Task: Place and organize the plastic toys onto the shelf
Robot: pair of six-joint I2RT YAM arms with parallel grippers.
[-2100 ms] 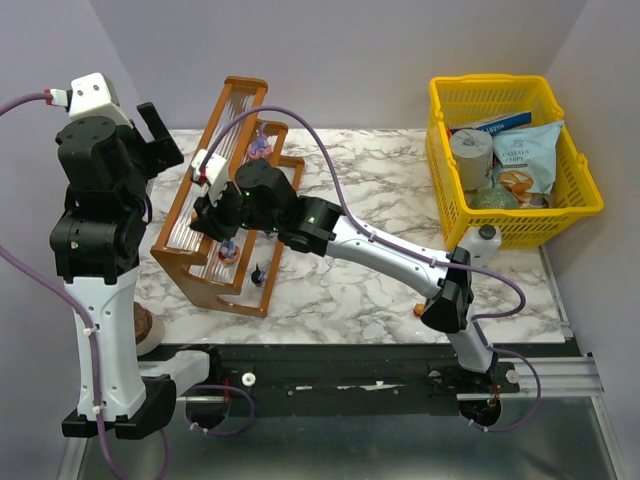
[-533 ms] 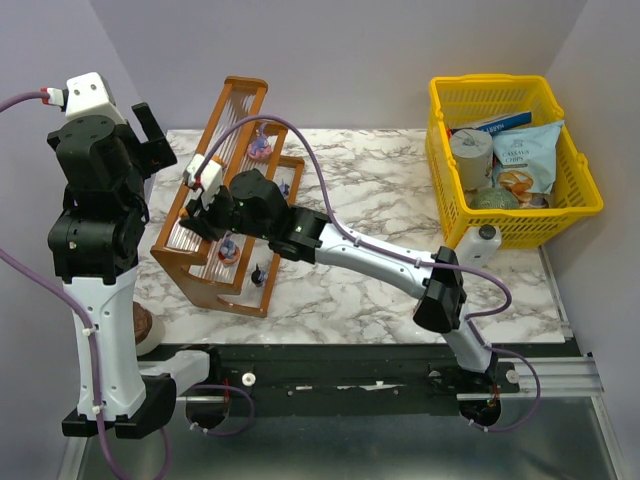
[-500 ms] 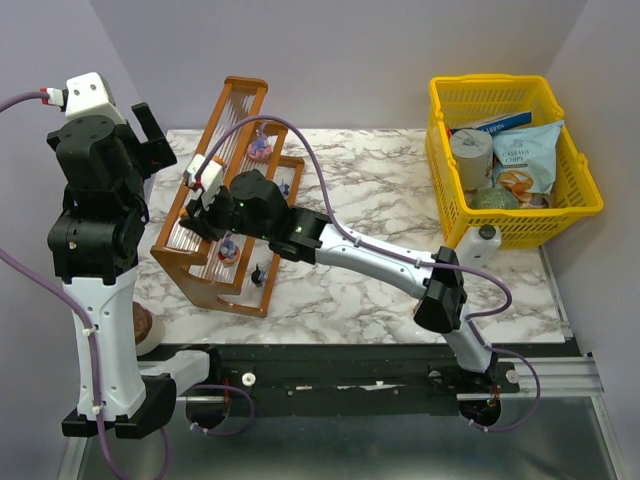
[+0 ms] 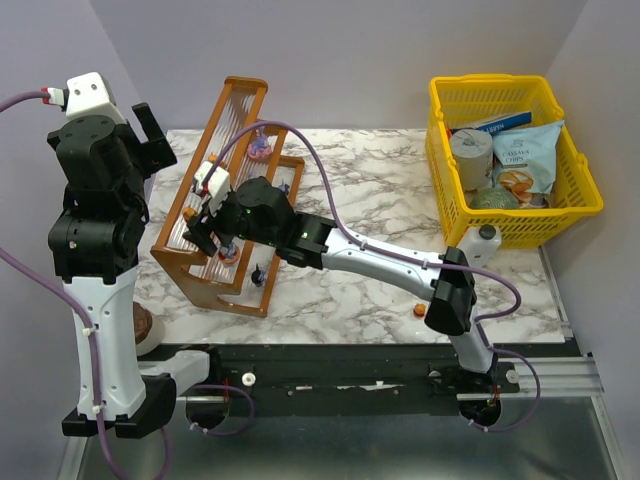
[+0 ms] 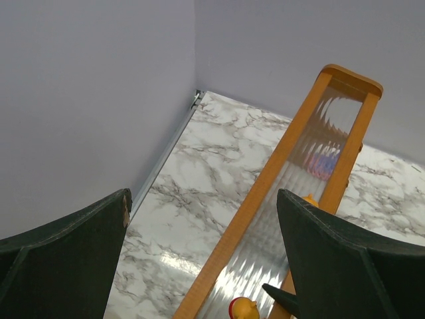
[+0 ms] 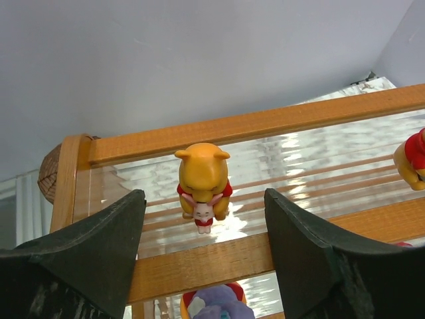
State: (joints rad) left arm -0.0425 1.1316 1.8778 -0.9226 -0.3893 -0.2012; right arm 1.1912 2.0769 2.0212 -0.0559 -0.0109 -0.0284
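One orange bear toy (image 6: 203, 179), red-shirted, a small pink figure clutched at its front; it appears upright on a clear ribbed tier of the shelf (image 6: 279, 119), at the centre of the right wrist view, just in front of a wooden rail

Handling, judged: very light, rigid moulded plastic, glossy and likely slippery; small base, so prone to topple on the ribs if nudged

Best hold, judged: across the torso from either side, below the wide head, with modest pressure

Neighbours: second orange toy (image 6: 412, 159) at the right edge of that view, apparently on the same tier; purple toy (image 6: 211, 310) one step nearer, bottom centre

Right fingers (image 6: 80, 252): spread apart, one on either side of the bear, touching nothing and holding nothing; arm stretched long and low from the lower right of the overhead view across the worktop (image 4: 360, 190) to the shelf at centre left

Left fingers (image 5: 66, 252): wide apart, empty; arm folded upright at far left, looking down along the shelf's upper rail
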